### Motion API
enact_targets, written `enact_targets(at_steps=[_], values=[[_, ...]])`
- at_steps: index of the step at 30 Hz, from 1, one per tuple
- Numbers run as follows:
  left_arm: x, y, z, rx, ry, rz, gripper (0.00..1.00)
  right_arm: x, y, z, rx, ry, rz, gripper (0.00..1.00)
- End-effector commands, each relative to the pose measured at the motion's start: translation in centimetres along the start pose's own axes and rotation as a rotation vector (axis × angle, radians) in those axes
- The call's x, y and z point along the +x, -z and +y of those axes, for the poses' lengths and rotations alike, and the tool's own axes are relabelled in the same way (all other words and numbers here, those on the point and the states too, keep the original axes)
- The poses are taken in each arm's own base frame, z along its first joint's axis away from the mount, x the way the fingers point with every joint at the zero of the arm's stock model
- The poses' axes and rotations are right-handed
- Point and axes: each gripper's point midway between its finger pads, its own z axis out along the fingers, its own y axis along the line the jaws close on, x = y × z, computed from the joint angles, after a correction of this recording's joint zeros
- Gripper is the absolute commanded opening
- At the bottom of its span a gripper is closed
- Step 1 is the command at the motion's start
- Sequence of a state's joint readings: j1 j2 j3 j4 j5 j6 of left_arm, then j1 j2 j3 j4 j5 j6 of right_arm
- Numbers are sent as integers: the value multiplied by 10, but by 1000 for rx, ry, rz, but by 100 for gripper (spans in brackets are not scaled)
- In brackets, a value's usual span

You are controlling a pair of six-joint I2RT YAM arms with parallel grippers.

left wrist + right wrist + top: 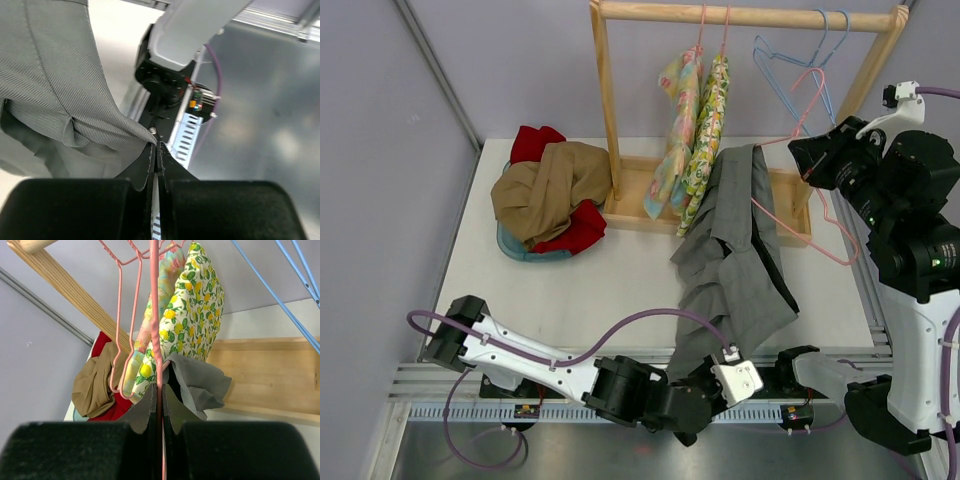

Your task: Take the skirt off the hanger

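A grey skirt (740, 240) hangs from a pink wire hanger (798, 232) and trails down across the white table toward the near edge. My right gripper (810, 155) is shut on the hanger's wire (155, 315), which runs between its jaws (159, 395); the skirt's top (200, 382) is bunched just beyond them. My left gripper (692, 385) is well above the table's near edge, shut on the skirt's lower hem. In the left wrist view the fabric (60, 90) is pulled into the closed fingertips (156, 150).
A wooden rack (610, 110) stands at the back with two floral garments (695, 130) on pink hangers and empty blue hangers (790, 70). A blue basin with tan and red clothes (545, 195) sits at the back left. The right arm's base (185, 35) is close to my left gripper.
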State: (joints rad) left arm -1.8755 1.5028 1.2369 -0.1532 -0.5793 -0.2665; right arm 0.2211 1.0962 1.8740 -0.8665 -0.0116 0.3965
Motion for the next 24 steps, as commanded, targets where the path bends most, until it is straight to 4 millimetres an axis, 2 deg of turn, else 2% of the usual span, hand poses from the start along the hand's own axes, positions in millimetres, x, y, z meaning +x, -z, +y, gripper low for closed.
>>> enact_targets(at_steps=[1,2,3,4,6,7,8,9,10,12,13,14,15,16,19,20,24], values=[[-30,9,-3,-43,62,-65,0,-73,24,20,-48,2,-278,0],[-29,8,15,-125,32,-52,0,-64,29,18,-46,-4,-249,0],[-41,7,33,-177,13,-49,0,-53,42,20,-77,-18,-229,0],[-51,8,41,-203,16,-68,0,-47,48,20,-84,-21,-217,0],[-65,17,70,-294,-14,-74,0,-26,65,29,-161,-7,-157,0],[-76,21,91,-346,-26,-81,0,-19,83,29,-185,0,-159,0],[-78,28,109,-394,-43,-67,0,-11,95,30,-201,9,-144,0],[-89,42,124,-413,-32,-87,0,-6,105,32,-228,34,-136,0],[-93,48,150,-468,-48,-79,0,-7,127,35,-252,49,-164,0],[-98,71,184,-556,-65,-73,0,-4,149,34,-259,89,-169,0],[-107,93,214,-621,-47,-89,0,-11,171,36,-270,99,-217,0],[-107,106,232,-673,-52,-78,0,-11,181,32,-254,99,-225,0],[-110,119,246,-708,-45,-83,0,-18,200,29,-238,92,-287,0],[-118,144,268,-760,-32,-107,0,-21,206,26,-226,87,-309,0],[-137,190,296,-850,-22,-161,0,-25,216,19,-196,77,-367,0],[-152,213,301,-861,2,-218,0,-26,213,17,-189,75,-369,0],[-179,257,321,-962,-30,-272,0,-16,183,12,-157,48,-307,0]])
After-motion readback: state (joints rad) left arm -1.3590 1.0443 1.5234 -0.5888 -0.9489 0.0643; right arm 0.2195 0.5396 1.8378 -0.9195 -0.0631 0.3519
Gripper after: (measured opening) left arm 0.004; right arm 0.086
